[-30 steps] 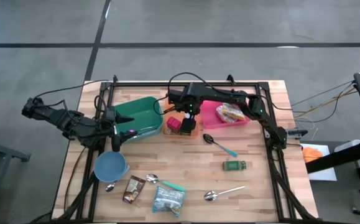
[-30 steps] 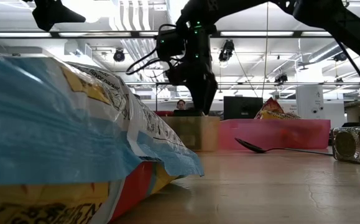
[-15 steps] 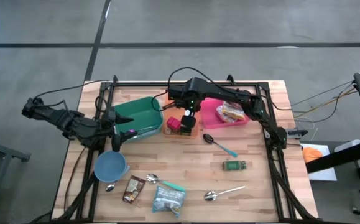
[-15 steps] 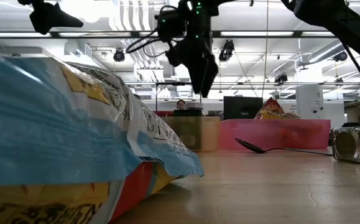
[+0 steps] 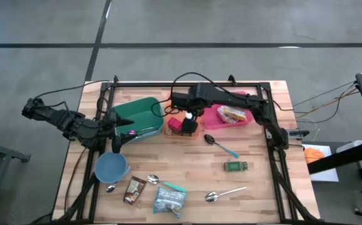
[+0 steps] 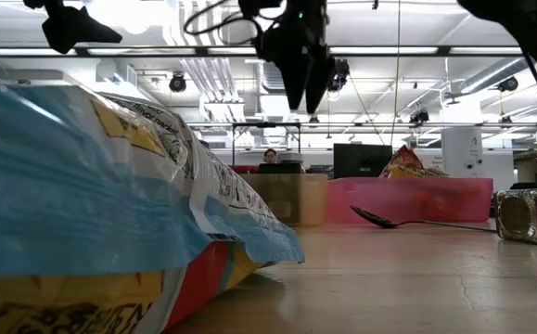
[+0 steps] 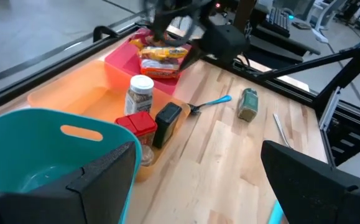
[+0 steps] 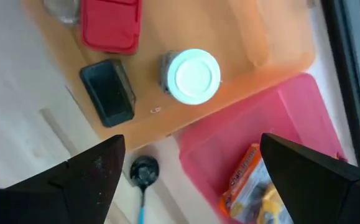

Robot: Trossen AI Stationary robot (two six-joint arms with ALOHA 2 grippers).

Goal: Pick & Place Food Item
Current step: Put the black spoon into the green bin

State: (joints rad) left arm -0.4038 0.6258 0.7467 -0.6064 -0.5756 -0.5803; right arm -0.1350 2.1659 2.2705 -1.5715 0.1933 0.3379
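Note:
A white-lidded jar [image 8: 194,76] stands upright in the orange tray [image 8: 254,37], beside a red-lidded jar [image 8: 111,25] and a black-lidded one [image 8: 108,92]. My right gripper [image 8: 191,149] hangs open high above the tray [image 5: 182,127], pointing down, with nothing between its fingers; the low view shows it [image 6: 303,79] well clear of the table. A snack packet [image 5: 232,114] lies in the pink bin [image 5: 213,117]. My left gripper [image 7: 198,162] waits open at the table's left, next to the teal bin [image 5: 140,115].
On the table's near half lie a blue cup [image 5: 110,167], two snack bags [image 5: 134,189] [image 5: 169,198], a green jar [image 5: 236,166] on its side and several spoons, one [image 5: 219,144] just in front of the pink bin. A black frame edges the table.
My right gripper has risen from just above the orange tray to well above it, rolling somewhat. The jars in the tray stand as before.

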